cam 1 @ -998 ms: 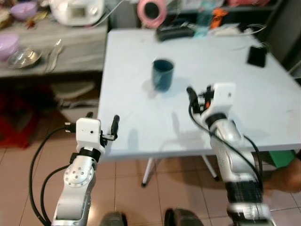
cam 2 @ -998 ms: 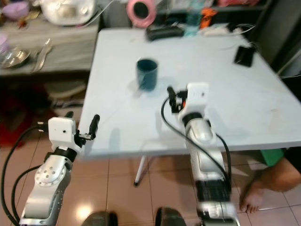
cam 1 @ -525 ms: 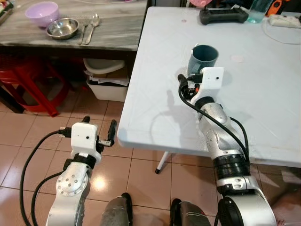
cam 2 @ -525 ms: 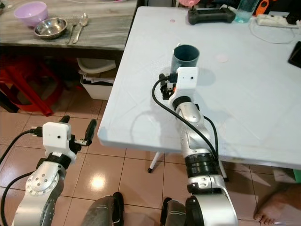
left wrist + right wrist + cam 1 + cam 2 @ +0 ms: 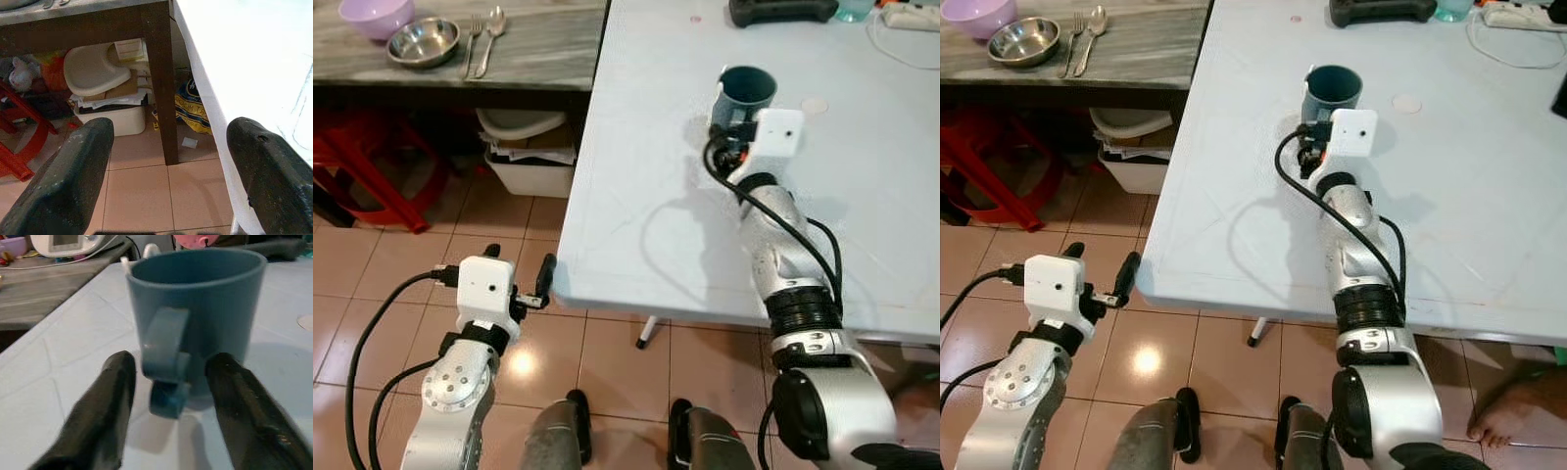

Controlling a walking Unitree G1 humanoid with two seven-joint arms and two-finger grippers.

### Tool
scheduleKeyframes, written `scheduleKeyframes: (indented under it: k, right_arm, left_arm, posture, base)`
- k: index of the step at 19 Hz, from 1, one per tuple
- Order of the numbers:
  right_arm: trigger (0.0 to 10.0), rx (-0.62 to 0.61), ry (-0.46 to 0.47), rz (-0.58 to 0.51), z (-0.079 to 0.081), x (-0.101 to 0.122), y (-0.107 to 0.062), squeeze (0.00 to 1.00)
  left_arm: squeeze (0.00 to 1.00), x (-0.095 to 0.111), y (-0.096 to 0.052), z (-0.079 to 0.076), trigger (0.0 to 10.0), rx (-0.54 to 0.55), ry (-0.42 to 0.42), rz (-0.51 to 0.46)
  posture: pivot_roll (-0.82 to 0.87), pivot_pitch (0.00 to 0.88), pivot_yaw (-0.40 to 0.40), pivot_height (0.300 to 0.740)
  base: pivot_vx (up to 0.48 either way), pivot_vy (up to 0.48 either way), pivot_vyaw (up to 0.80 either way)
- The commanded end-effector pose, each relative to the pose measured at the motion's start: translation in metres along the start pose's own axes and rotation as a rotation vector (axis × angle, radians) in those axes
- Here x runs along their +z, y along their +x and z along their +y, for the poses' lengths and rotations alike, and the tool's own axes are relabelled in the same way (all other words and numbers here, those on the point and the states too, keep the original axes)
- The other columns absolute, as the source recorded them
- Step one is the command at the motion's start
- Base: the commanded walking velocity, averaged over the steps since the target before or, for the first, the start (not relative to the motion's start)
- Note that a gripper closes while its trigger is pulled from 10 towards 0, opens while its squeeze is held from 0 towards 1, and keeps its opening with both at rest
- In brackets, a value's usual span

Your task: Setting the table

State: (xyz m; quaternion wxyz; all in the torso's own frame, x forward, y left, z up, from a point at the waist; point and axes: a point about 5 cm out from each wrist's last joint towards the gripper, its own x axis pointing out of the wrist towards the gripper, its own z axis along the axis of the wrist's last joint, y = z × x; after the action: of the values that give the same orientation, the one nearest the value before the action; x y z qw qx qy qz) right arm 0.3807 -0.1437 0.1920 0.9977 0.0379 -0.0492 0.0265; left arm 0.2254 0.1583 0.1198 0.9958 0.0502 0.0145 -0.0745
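Note:
A dark blue mug [image 5: 747, 91] stands upright on the white table [image 5: 646, 147], near its left edge. My right gripper [image 5: 171, 363] is open right at the mug, one black finger on each side of the handle [image 5: 166, 350], which points toward me. On the head views that gripper [image 5: 1310, 147] sits just in front of the mug. My left gripper [image 5: 519, 266] is open and holds nothing, low beside the table's front left corner, above the tiled floor. A purple bowl [image 5: 375, 14], a steel bowl [image 5: 423, 42], and a fork and spoon [image 5: 481, 39] lie on the grey side table.
A red stool [image 5: 362, 166] and a white bin [image 5: 530, 164] stand under the side table [image 5: 538, 59]. A black controller [image 5: 781, 11] and a white cable [image 5: 1518, 34] lie at the table's far side. A person's foot [image 5: 1506, 416] is on the floor at right.
The camera has shifted and tilted down. My right gripper has reached forward to the mug, so its fingers now flank the handle. The left arm stays low.

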Motion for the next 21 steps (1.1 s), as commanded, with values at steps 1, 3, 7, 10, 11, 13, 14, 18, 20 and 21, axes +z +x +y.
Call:
scheduleKeyframes:
  k: [1,3,7,10,11,13,14,18,20,21]
  right_arm:
    - [0.0,-0.002,0.018,-0.018,-0.0021,0.0034,0.0025,0.00]
    - [0.0,0.001,0.026,-0.020,-0.0036,0.0033,0.0027,0.00]
    - [0.0,0.002,0.028,-0.023,-0.0059,0.0026,0.0036,0.00]
    - [0.0,0.003,0.039,-0.026,-0.0069,0.0027,0.0047,0.00]
    - [0.0,0.003,0.039,-0.026,-0.0069,0.0027,0.0047,0.00]
    - [0.0,0.004,0.039,-0.032,-0.0075,0.0040,0.0068,0.00]
    - [0.0,0.004,0.039,-0.034,-0.0077,0.0043,0.0073,0.00]
    - [0.0,0.004,0.039,-0.039,-0.0075,0.0049,0.0082,0.00]
    - [0.0,0.006,0.041,-0.048,-0.0067,0.0053,0.0075,0.00]
    - [0.0,0.010,0.041,-0.051,-0.0062,0.0048,0.0065,0.00]
  left_arm:
    - [0.00,0.0007,-0.0039,-0.0004,10.0,-0.015,0.007,0.008]
    - [0.00,0.0012,-0.0040,-0.0006,10.0,-0.019,0.003,0.008]
    - [0.00,0.0016,-0.0035,-0.0010,10.0,-0.023,0.001,0.007]
    - [0.00,0.0017,-0.0032,-0.0015,10.0,-0.027,0.000,0.006]
    - [0.00,0.0017,-0.0032,-0.0015,10.0,-0.027,0.000,0.006]
    - [0.00,0.0017,-0.0025,-0.0017,10.0,-0.027,0.001,0.007]
    - [0.00,0.0017,-0.0023,-0.0018,10.0,-0.026,0.001,0.007]
    - [0.00,0.0009,-0.0013,-0.0018,10.0,-0.025,0.003,0.008]
    - [0.00,0.0001,0.0000,-0.0017,10.0,-0.022,0.003,0.009]
    - [0.00,0.0000,0.0006,-0.0016,10.0,-0.020,0.002,0.008]
  posture:
    - [0.12,0.266,0.053,0.740]
    - [0.12,0.265,0.053,0.740]
    - [0.12,0.264,0.051,0.740]
    - [0.12,0.262,0.049,0.740]
    - [0.12,0.262,0.049,0.740]
    - [0.12,0.259,0.047,0.740]
    - [0.12,0.259,0.046,0.740]
    - [0.12,0.251,0.045,0.740]
    - [0.12,0.242,0.044,0.740]
    - [0.11,0.238,0.043,0.740]
  base:
    - [0.000,0.000,0.00]
    - [0.000,0.000,0.00]
    - [0.000,0.000,0.00]
    - [0.000,0.000,0.00]
    - [0.000,0.000,0.00]
    - [0.000,0.000,0.00]
    - [0.000,0.000,0.00]
    - [0.000,0.000,0.00]
    - [0.000,0.000,0.00]
    - [0.000,0.000,0.00]
